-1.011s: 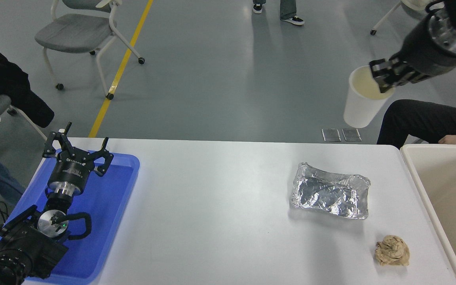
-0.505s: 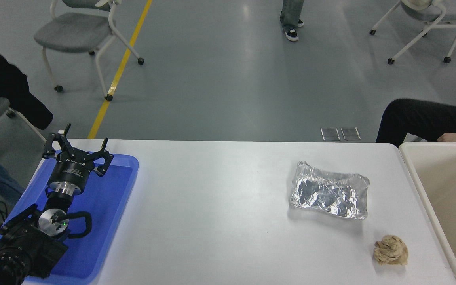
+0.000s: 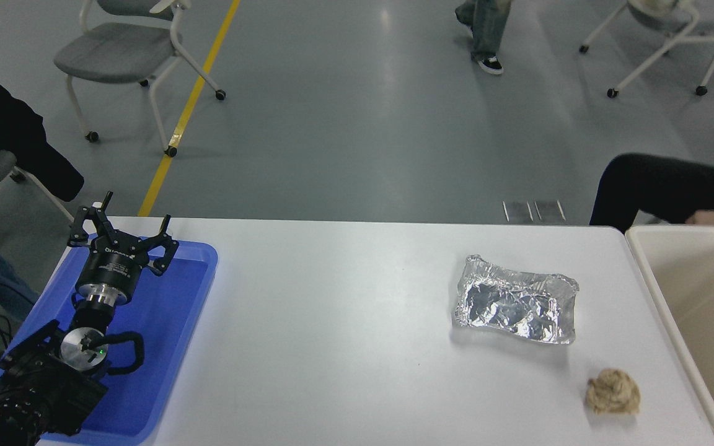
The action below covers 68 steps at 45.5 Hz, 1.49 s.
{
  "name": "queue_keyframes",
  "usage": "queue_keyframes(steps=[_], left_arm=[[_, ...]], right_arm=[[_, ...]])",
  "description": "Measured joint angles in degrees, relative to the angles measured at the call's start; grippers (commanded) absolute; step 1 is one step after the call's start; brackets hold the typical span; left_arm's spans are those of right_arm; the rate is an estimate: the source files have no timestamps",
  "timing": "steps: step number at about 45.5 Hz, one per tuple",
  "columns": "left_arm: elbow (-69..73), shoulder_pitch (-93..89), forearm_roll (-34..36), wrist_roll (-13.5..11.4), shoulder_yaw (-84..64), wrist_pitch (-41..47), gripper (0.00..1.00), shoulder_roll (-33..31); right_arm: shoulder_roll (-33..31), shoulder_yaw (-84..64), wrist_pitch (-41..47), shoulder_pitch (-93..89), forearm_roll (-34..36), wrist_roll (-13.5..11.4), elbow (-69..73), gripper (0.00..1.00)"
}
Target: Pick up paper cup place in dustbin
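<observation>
Vanishing from view since a second ago, the right arm and paper cup leave the dustbin (image 3: 642,260) showing no cup, probably carried offscreen, while the left gripper (image 3: 123,238) sits splayed open over the blue tray (image 3: 165,347), far left.

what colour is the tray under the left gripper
Blue; the tray shows best in the head view, beneath the left gripper.
</observation>
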Motion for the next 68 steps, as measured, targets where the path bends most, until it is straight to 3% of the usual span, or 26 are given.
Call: queue_keyframes(steps=[18,20,21,24,25,52,68], left_arm=[[0.00,-0.01,0.01,0.08,0.00,0.00,1.00,-0.01],[0.02,-0.01,0.02,0.08,0.00,0.00,1.00,-0.01],[0.03,-0.01,0.03,0.08,0.00,0.00,1.00,-0.01],[0.03,-0.01,0.05,0.08,0.00,0.00,1.00,-0.01],[0.03,-0.01,0.05,0.08,0.00,0.00,1.00,-0.01],[-0.05,-0.04,0.09,0.11,0.00,0.00,1.00,-0.01],[-0.04,-0.09,0.09,0.16,0.00,0.00,1.00,-0.09]], right_arm=[[9.54,16.64,-8.83,-15.54,2.63,-0.95,-7.87,0.00],[10.41,17.90,-9.32,-16.61,3.09,-1.04,-8.37,0.11],[10.55,18.09,-9.38,-16.75,3.16,-1.05,-8.43,0.25],[11.18,18.92,-9.73,-17.32,3.54,-1.11,-8.86,0.92],[11.52,19.29,-9.81,-17.62,3.71,-1.14,-8.97,1.00],[10.89,20.49,-9.51,-16.17,4.53,-1.15,-4.27,1.00],[2.91,0.77,-7.78,3.77,4.01,-1.78,12.96,1.00]])
